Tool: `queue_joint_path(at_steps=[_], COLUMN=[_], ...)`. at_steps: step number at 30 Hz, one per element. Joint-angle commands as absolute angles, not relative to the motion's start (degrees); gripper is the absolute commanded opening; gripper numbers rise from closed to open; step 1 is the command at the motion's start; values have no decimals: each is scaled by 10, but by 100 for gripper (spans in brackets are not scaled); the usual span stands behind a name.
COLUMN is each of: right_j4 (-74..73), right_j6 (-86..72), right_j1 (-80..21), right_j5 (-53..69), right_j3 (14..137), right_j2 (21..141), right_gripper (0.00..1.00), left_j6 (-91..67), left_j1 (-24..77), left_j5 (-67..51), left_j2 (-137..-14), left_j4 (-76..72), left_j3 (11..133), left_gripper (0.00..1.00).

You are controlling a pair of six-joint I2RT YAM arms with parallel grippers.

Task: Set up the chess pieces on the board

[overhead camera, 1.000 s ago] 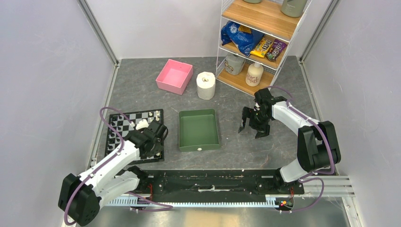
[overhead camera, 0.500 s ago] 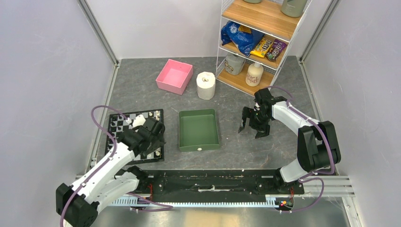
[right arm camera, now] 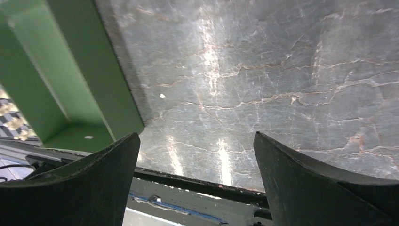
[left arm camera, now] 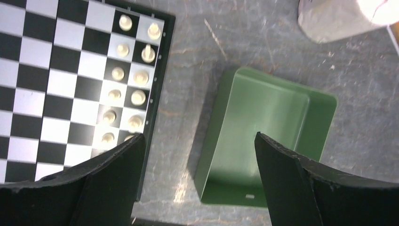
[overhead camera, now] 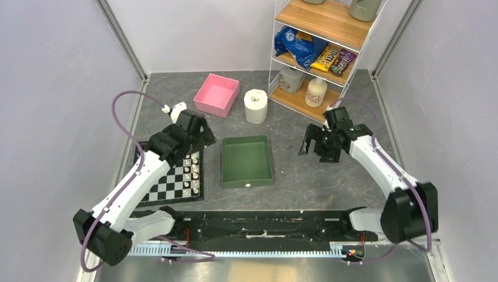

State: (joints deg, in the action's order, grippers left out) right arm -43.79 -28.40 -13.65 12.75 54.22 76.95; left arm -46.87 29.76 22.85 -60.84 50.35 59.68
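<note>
spread, empty left gripper (left arm camera: 197, 141) hangs just off the checkered black-and-white board (left arm camera: 47, 94); tiny cream-white chess pieces (left arm camera: 138, 97) line its nearest edge, 2 rows.

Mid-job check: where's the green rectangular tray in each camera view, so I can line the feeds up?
Top external: the green rectangular tray sits at the centre of the picture.
Left wrist: the tray is right of centre.
Right wrist: the tray fills the upper left corner.
Shared landmark: the black-and-white checkered board, beside the tray in all three views.
</note>
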Motion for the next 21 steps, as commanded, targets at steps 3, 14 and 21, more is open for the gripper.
queue_joint_path(at_steps=[3, 14, 21], right_j4=[-401, -328, -314], right_j6=[-301, -294, -301], right_j1=[-135, -134, -135], right_j5=[76, -14, -53], right_j3=[535, 547, 563], right_j2=[637, 495, 529], right_gripper=[99, 99, 99], left_j6=[-383, -411, -378], left_j1=[223, 222, 222], left_j5=[155, 203, 223], left_j2=[-652, -606, -601], left_j4=[414, 434, 439], left_j3=[634, 609, 609], left_gripper=[93, 94, 95])
